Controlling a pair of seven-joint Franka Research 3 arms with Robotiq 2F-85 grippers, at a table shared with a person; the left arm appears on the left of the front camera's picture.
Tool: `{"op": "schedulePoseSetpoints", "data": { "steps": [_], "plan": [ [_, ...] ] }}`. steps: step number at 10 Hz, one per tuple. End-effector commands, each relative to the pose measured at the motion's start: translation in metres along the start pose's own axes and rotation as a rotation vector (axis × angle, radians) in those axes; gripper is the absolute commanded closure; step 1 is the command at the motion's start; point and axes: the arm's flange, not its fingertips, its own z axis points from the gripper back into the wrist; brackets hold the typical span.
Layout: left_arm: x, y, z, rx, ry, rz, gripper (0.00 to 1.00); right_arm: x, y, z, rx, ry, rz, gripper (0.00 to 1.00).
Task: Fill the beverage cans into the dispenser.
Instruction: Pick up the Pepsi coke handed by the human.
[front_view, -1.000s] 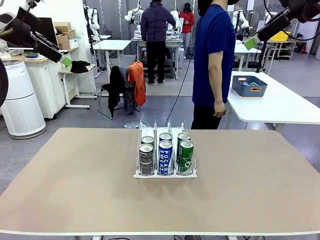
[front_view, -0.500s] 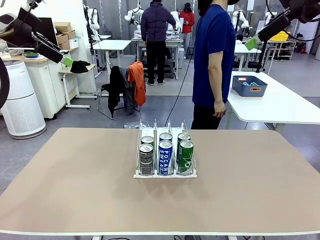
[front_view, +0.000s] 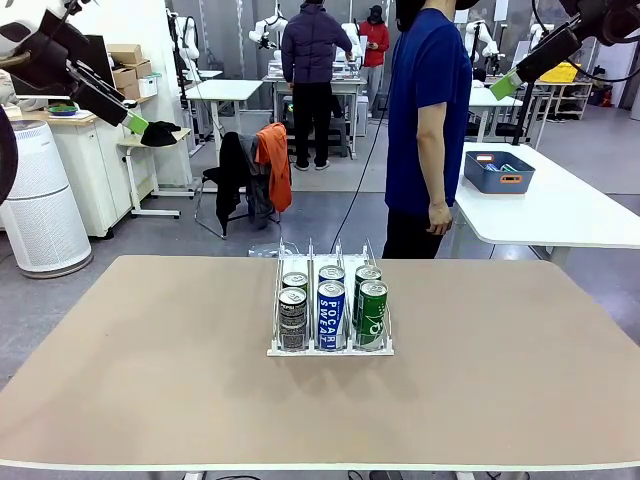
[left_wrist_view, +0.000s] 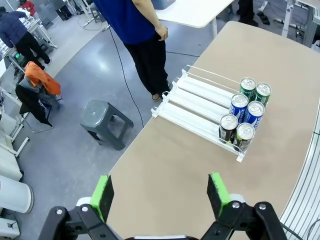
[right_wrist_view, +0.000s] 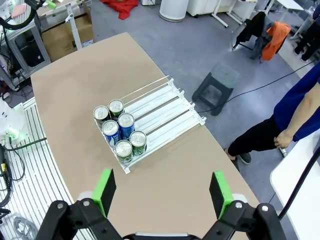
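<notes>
**Left claw** (left_wrist_view: 161, 192): black linked body. Each of the two fingers carries a flat, bright green pad (left_wrist_view: 102, 196) on its inner face. Round silver screws (left_wrist_view: 56, 212) mark the finger joints.

**Right claw** (right_wrist_view: 162, 192): same build, with black links, green pads and silver screws at the knuckles. A thick black cable (right_wrist_view: 300, 185) curves past its side.

**Left arm** (front_view: 14, 38): white shell segments that end in the black claw housing. In the front view, each claw reads as a black bar tipped in green.

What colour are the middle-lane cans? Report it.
The middle-lane cans: blue, white lettering; clearest in front view.
</notes>
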Motion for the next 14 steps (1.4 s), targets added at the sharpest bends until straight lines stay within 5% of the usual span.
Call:
{"op": "schedulePoseSetpoints", "data": {
  "steps": [1,5,12,14],
  "plan": [
    [0.01,-0.003,0.009,-0.011,0.041,0.003,0.0,0.003,-0.003,0.004,-0.01,0.06,-0.066,0.0],
    [0.012,-0.008,0.009,-0.067,0.075,-0.014,0.0,0.011,0.002,0.014,-0.048,0.118,-0.18,0.0],
    [0.01,-0.005,0.006,-0.021,0.055,-0.022,0.0,0.022,0.017,0.023,-0.084,0.116,-0.1,0.0],
    [0.015,-0.007,0.009,-0.09,0.094,-0.044,0.0,0.022,0.017,0.023,-0.084,0.116,-0.1,0.0]
  ]
}}
